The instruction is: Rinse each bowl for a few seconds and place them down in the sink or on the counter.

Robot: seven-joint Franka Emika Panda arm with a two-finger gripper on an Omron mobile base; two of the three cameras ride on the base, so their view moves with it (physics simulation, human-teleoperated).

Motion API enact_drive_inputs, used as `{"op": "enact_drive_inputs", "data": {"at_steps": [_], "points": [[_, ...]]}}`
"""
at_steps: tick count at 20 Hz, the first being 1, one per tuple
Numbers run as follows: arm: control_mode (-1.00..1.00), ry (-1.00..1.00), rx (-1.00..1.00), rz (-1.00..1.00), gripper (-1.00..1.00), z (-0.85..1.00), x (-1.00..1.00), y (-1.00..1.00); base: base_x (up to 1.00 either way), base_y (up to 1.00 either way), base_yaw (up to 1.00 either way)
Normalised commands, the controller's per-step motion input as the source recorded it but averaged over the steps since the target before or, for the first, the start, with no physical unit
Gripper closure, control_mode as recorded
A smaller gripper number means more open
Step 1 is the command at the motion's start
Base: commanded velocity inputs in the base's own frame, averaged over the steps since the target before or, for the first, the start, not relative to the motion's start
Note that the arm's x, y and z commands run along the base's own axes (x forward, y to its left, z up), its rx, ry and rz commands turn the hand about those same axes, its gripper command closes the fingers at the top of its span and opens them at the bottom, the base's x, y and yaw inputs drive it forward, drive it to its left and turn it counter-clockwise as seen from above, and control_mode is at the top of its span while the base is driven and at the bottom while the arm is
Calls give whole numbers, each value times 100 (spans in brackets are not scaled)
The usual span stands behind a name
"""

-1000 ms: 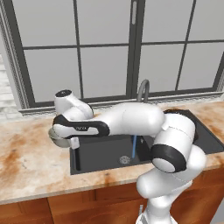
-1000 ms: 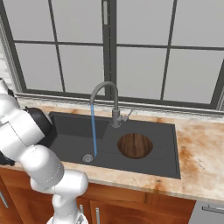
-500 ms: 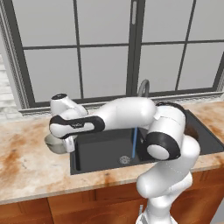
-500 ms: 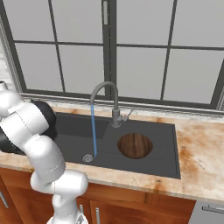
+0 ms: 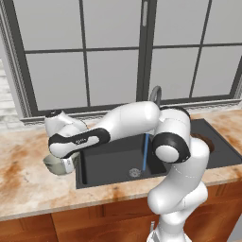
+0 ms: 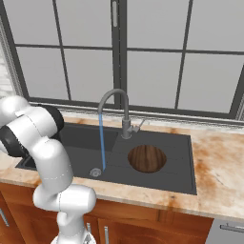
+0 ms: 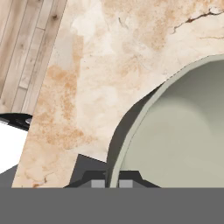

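Observation:
My gripper (image 5: 66, 163) is shut on the rim of the pale grey-green bowl (image 5: 55, 164), which sits low over the marbled counter (image 5: 28, 184) just left of the black sink (image 5: 108, 165). In the hand view the bowl (image 7: 175, 131) fills the right side, its rim pinched between my gripper's (image 7: 111, 183) two tips. I cannot tell whether the bowl touches the counter (image 7: 87, 87). The dark brown bowl (image 6: 147, 158) lies in the shallower right section of the sink (image 6: 76, 137). Water (image 6: 102, 143) runs from the grey gooseneck tap (image 6: 121, 102) to the drain (image 6: 95, 172).
A window with dark frames (image 5: 142, 52) rises behind the counter. Reddish-brown cabinets (image 6: 143, 224) stand below it. The counter stretches on to the right of the sink (image 6: 219, 171). My own arm (image 5: 127, 120) spans the sink's left half.
The arm has swung left and lower with the grey-green bowl, from the sink's left edge to low over the counter. The water keeps running.

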Motion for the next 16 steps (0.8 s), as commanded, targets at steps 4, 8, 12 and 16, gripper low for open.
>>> {"op": "enact_drive_inputs", "data": {"at_steps": [4, 8, 12, 16], "points": [[-100, -1, 0, 1, 100, -35, -15, 10, 0, 0, 0], [-100, -6, -3, 1, 100, -32, -18, 6, 0, 0, 0], [-100, -18, -1, 0, 100, -30, -30, 1, 0, 0, 0], [-100, -13, 0, 0, 100, -21, -26, -4, 0, 0, 0]]}}
